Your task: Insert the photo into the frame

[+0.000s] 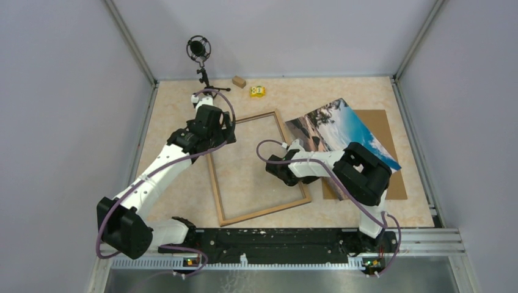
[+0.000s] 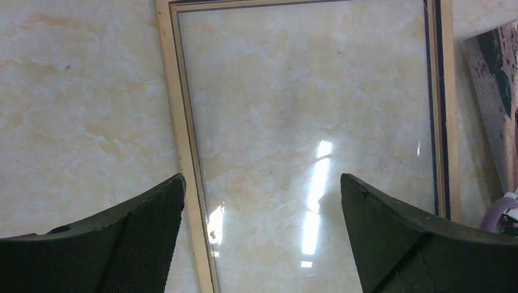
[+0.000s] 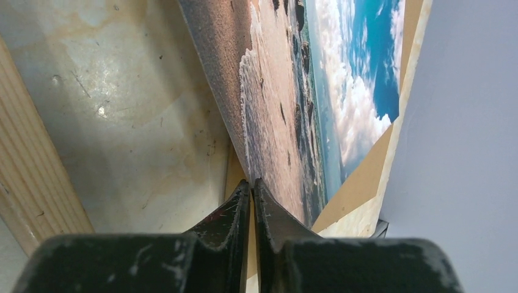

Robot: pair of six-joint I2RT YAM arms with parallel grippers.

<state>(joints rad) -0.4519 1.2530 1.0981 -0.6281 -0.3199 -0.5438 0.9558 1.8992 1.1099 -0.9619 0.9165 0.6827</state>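
I'm seeing the frame lying flat on the bench, light wood face up, left of centre. The glossy seaside photo is sitting just to its right, overlapping a brown backing board. My right pincer is pinching the photo's edge, fingers nearly together, with the arm reaching low. My left pincer is hanging wide open over the frame's far end, holding nothing.

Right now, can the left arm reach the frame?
Probably yes. The left gripper hangs open right over the frame, with nothing between them. The photo is off to the side.
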